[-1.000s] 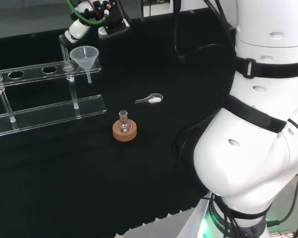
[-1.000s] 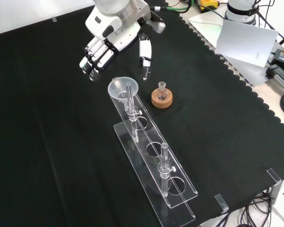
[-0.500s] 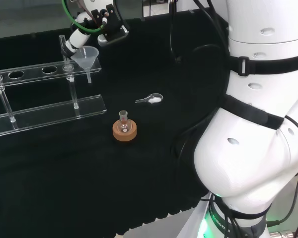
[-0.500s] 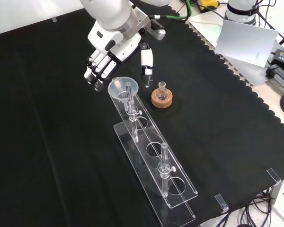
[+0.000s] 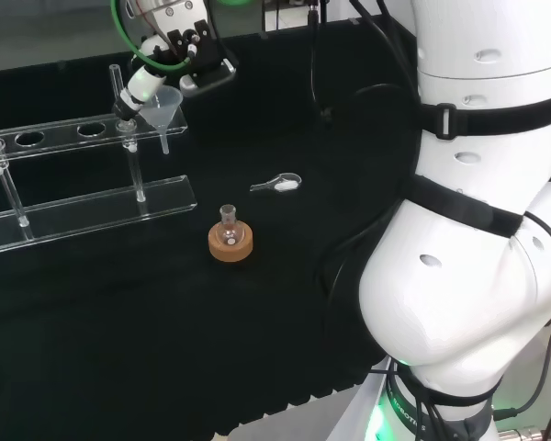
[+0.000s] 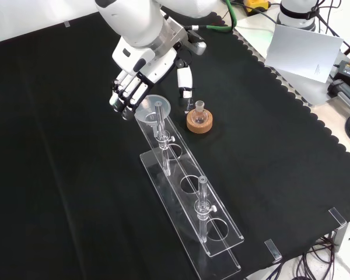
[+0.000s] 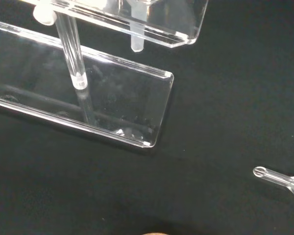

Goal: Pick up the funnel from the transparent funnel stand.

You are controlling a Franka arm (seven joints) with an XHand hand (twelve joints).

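Clear plastic cone funnel (image 6: 151,109) sits in far end hole of transparent acrylic funnel stand (image 6: 189,195). Black-and-white hand (image 6: 141,73) unclenched, fingers straddling rim. Probably light, slippery; pinch cone wall.

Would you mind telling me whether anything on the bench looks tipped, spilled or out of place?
Nothing stands out. The funnel sits upright in the clear stand, the small flask stands upright on its cork ring, and no spill shows on the cloth.

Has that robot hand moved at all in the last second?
Yes. In the front view the hand has come down toward the funnel in the clear stand, its fingers now beside the rim.
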